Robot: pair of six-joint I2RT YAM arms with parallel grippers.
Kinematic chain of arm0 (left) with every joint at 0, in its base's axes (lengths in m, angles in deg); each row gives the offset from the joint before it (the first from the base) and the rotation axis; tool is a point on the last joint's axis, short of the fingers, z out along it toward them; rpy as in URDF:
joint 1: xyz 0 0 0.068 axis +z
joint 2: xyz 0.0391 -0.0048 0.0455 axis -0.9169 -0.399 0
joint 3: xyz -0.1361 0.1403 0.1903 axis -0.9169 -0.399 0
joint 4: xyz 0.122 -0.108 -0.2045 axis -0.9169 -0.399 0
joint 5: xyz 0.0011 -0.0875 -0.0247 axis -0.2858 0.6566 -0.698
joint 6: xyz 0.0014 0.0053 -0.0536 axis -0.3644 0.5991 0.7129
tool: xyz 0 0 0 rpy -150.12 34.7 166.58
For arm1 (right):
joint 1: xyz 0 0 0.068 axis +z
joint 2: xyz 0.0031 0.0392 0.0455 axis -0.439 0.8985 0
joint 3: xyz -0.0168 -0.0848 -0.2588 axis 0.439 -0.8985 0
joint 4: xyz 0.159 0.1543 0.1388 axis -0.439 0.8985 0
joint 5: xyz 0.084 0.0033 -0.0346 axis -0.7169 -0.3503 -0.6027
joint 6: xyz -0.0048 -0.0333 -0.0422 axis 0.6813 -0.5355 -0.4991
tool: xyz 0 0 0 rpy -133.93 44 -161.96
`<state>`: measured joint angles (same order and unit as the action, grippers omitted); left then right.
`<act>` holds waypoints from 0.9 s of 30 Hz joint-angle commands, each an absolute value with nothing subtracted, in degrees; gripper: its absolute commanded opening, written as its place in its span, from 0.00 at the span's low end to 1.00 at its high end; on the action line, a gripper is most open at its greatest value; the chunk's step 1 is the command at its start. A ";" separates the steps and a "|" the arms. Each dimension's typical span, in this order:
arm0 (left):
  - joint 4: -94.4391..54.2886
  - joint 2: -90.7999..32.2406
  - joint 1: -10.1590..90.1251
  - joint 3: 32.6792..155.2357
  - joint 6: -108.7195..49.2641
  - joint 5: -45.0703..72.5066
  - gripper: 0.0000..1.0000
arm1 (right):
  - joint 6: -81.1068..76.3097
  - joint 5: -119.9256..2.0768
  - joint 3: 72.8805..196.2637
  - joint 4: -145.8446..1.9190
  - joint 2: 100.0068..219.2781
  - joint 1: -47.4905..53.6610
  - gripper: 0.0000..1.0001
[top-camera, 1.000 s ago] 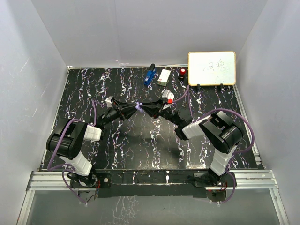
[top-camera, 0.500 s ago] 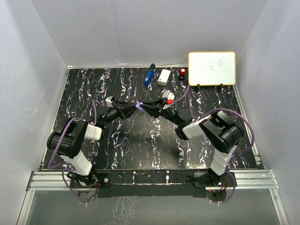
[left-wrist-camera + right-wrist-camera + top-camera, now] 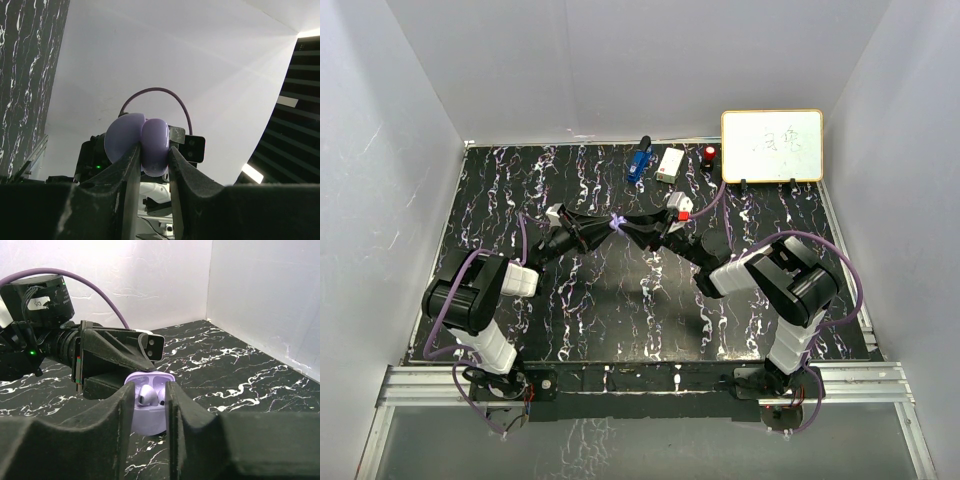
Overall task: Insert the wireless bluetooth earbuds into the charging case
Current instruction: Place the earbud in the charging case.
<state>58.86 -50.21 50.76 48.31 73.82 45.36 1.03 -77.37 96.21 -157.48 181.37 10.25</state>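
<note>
Lavender earbud (image 3: 147, 395) sits upright in open charging case (image 3: 148, 422), looks seated or nearly so. Case held over middle of table (image 3: 620, 310), between both arms. Clamped on case body: left gripper (image 3: 153, 152). Around earbud: right gripper (image 3: 149, 390), fingers flank it with narrow gap, can't tell if pinching or slack. Guess: one bud basically in, other slot unreadable, lid not closed yet. Far edge: blue gadget (image 3: 639, 162), whiteboard (image 3: 772, 146), well apart from action.

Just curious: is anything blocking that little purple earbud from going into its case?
Nothing visible does. The earbud, between the fingers of the right gripper, sits right at the open case held by the left gripper.
</note>
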 commanded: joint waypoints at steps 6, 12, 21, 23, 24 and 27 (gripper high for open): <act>73.07 -50.89 50.53 50.08 75.44 45.71 0.00 | 1.10 -76.58 96.20 -176.56 180.38 10.21 0.43; 73.45 -51.86 50.57 50.09 75.01 45.75 0.00 | 1.63 -74.68 95.78 -176.58 178.67 10.23 0.49; 73.16 -53.97 50.64 52.17 74.13 45.63 0.00 | -2.86 -65.14 92.64 -152.84 164.08 10.43 0.48; 72.29 -53.99 50.66 53.28 73.69 45.58 0.00 | -3.49 -62.19 93.40 -140.75 160.41 10.56 0.55; 71.46 -53.92 50.62 53.96 73.21 45.66 0.00 | -3.91 -61.40 93.81 -135.93 159.12 10.83 0.58; 66.93 -53.15 50.64 56.04 71.13 45.43 0.00 | -6.16 -58.97 92.38 -132.09 157.28 12.57 0.61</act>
